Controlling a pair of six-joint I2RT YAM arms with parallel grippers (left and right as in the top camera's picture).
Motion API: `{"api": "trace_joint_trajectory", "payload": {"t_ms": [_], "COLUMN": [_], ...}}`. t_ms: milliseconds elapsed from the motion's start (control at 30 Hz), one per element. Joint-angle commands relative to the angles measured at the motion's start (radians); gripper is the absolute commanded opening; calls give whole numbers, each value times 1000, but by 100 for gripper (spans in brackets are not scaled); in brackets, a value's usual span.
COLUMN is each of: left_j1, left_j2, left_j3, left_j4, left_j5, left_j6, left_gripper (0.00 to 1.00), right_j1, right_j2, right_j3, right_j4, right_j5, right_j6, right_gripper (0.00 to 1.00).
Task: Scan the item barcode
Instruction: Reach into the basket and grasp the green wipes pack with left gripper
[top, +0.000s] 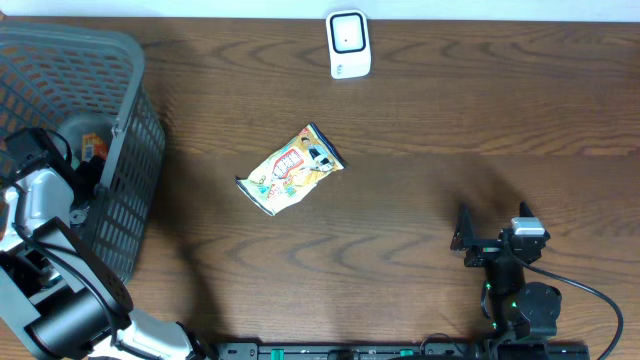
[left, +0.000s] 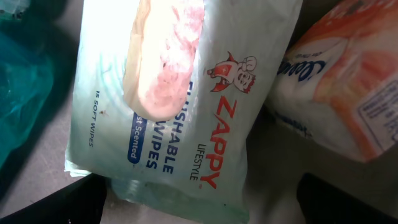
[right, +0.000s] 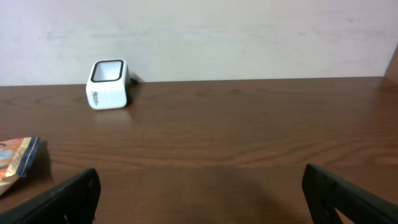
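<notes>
The left gripper (left: 211, 202) has its two fingers wide apart and holds nothing. Right under it, inside the basket (top: 130, 110), lies the wipes pack (left: 199, 143). I think this is the thing to scan. Its long side runs straight ahead of the gripper, a bit tilted, so the fingers stand on each side of its near, narrow end. An orange pack (left: 354, 81) sits just beside it on the right. The right gripper (right: 202, 199) is wide apart too, empty, and far from the basket. The scanner (right: 109, 84) stands ahead of it, to its left.
</notes>
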Motion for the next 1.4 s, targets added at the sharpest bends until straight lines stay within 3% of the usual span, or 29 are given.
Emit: {"api": "trace_joint_trajectory", "payload": {"t_ms": [0,267,900,1100,1367], "left_j1": [3,3,3,3,3], "left_j2": [16,16,16,37,204], "left_j3": [-6,-6,-6,-6,-6], "left_j4": [7,32,124,148,176], "left_j5": [-25,-88,-91,-91,-91], "left_j6": [-10,-5,291,293,292], "left_gripper": [98,98,98,98,98], "right_j1": [-10,-10,-10,-10,-10], "right_j2": [-5,-5,-5,-5,-5], "right_j3": [-2,-2,-2,-2,-2], "right_j4": [-4,-4,-4,-4,-4], "right_j5": [5,5,5,5,5], "right_j6": [-11,-11,-11,-11,-11], "right_gripper": [99,99,99,99,99]}}
